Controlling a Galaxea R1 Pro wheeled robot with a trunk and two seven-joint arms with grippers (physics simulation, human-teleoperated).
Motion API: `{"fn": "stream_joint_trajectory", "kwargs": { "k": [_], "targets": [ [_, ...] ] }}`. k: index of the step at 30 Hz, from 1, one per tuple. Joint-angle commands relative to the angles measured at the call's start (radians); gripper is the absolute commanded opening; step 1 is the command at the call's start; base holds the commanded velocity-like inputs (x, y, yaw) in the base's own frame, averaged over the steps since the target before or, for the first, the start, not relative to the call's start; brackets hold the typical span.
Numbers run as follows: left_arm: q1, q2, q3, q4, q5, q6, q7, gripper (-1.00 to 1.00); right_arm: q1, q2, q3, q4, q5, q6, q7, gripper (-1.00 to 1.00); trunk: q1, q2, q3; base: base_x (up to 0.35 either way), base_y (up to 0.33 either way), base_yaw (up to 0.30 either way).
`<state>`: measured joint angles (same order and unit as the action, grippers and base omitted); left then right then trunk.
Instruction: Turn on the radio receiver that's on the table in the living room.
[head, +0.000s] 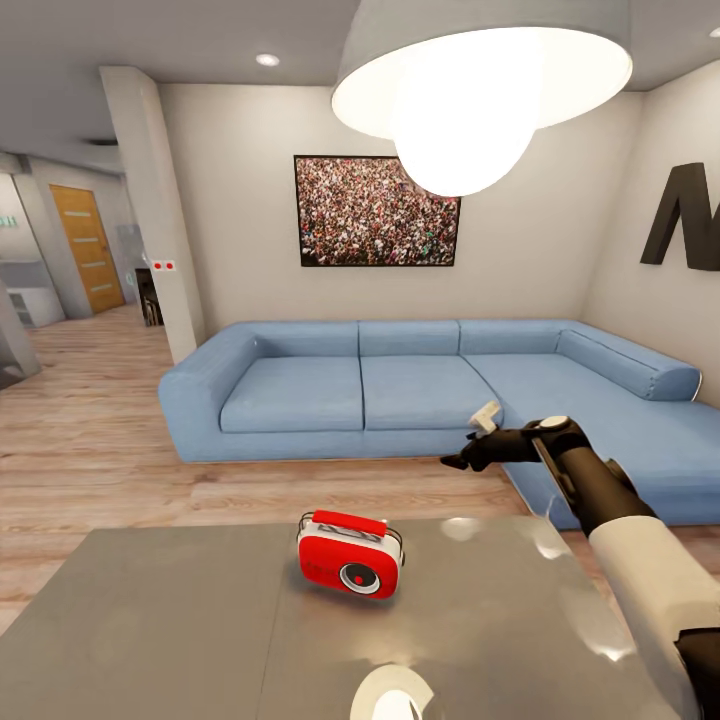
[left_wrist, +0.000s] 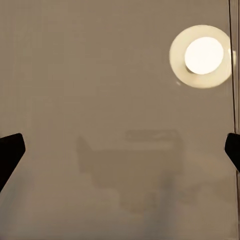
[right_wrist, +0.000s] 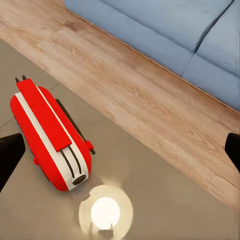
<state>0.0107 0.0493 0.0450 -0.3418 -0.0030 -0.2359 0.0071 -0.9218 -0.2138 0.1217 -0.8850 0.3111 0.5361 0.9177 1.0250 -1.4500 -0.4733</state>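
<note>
The red radio receiver (head: 350, 555) with white trim and a round front dial stands upright near the far edge of the glossy grey table (head: 180, 620). My right gripper (head: 466, 447) hovers above and to the right of it, over the table's far edge, open and apart from the radio. The right wrist view looks down on the radio (right_wrist: 50, 135) from above, within the gap between the spread fingertips (right_wrist: 10, 155), nearer the left one. My left gripper (left_wrist: 120, 150) is open over bare table top (left_wrist: 100, 100), holding nothing.
A blue L-shaped sofa (head: 400, 390) runs behind the table across a strip of wood floor (head: 90, 460). A white dome lamp (head: 470, 90) hangs overhead; its reflection (left_wrist: 202, 55) glares on the top. A pillar (head: 155, 210) stands at the left.
</note>
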Motion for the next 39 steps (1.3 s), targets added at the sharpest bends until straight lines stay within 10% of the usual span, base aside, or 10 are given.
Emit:
{"fn": "stream_joint_trajectory", "kwargs": {
  "k": [1,25,39],
  "targets": [
    [0.000,0.000,-0.001,0.000,-0.001,0.000,0.000,1.00,0.000,0.001,0.000,0.000,0.003,0.000,0.000,1.00,0.000,0.000,0.000,0.000,0.000,0.000],
    [0.000,-0.050,-0.004,0.287,0.001,0.002,-0.005,1.00,0.000,0.004,0.000,0.000,0.017,-0.003,0.000,1.00,0.000,0.000,0.000,0.000,0.000,0.000],
    [0.000,-0.066,-0.004,0.308,0.002,0.001,-0.006,1.00,0.000,0.005,0.041,0.000,0.017,-0.006,-0.012,1.00,0.000,0.000,0.000,0.000,0.000,0.000]
  ]
}}
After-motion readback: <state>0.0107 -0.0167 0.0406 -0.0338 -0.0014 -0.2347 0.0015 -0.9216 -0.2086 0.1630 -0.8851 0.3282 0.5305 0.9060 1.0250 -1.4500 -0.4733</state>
